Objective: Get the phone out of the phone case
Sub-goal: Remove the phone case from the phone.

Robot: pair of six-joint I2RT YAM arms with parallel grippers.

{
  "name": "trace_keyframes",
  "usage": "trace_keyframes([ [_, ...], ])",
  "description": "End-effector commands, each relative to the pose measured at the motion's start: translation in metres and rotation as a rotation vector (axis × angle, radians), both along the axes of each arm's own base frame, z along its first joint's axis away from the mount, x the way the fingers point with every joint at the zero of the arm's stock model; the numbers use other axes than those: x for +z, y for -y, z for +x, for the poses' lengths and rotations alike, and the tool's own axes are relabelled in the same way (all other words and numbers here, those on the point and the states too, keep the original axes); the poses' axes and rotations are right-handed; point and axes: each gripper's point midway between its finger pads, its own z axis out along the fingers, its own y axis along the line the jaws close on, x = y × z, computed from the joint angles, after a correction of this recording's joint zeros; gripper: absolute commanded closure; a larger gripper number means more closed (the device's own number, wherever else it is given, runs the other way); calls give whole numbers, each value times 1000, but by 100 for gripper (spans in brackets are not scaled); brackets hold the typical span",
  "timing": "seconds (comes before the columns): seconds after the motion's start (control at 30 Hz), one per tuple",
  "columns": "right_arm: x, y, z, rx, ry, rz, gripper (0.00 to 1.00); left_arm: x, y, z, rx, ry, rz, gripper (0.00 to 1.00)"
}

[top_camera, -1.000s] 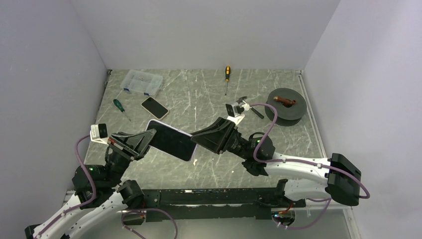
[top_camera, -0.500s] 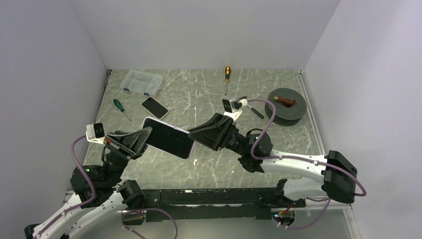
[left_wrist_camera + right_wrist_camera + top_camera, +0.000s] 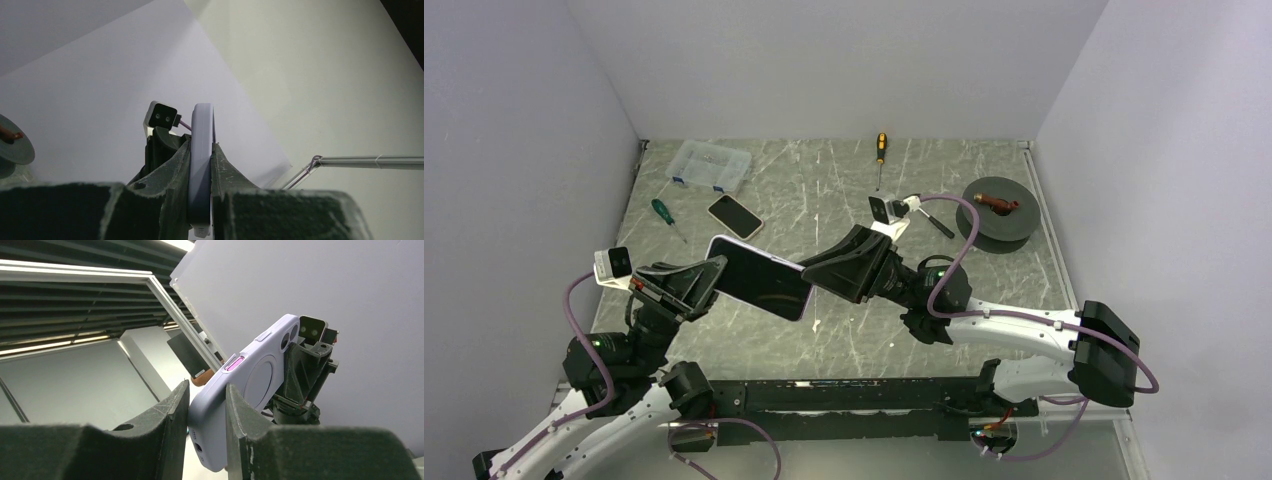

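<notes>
We see the phone [image 3: 759, 277] held above the counter [image 3: 844, 190], pinched between left claw [image 3: 712, 272] and right claw [image 3: 812, 272], one at each end.

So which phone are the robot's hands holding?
The bigger phone in the lilac case, gripped at one end by the left gripper and at the other by the right gripper. The smaller phone lies flat on the table near the clear box.

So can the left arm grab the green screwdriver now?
Probably not yet. The left gripper is shut on the phone, which the right gripper also holds. The green screwdriver lies nearby, uncovered.
</notes>
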Motion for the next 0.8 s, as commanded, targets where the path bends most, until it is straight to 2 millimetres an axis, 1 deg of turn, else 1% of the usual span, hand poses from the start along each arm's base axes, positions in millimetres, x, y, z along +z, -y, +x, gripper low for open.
trace_keyframes([
  [0.0, 70, 77, -69, 90, 314, 335, 100, -60, 27, 33, 60, -157, 205, 100],
  [0.13, 67, 78, -73, 93, 341, 330, 100, -63, 29, 33, 48, -162, 193, 100],
  [0.2, 67, 77, -75, 100, 354, 322, 82, -63, 30, 32, 44, -163, 195, 100],
  [0.27, 67, 77, -75, 104, 356, 315, 68, -62, 30, 32, 46, -162, 198, 100],
  [0.33, 66, 77, -74, 97, 346, 309, 63, -61, 30, 32, 47, -159, 202, 100],
  [0.5, 66, 79, -70, 72, 326, 303, 58, -61, 30, 32, 50, -158, 212, 100],
  [0.63, 66, 79, -69, 64, 316, 293, 58, -62, 29, 32, 49, -161, 202, 100],
  [0.7, 66, 81, -69, 63, 313, 301, 61, -62, 29, 32, 50, -161, 203, 100],
  [0.77, 67, 83, -71, 65, 320, 308, 66, -61, 30, 32, 46, -159, 201, 100],
])
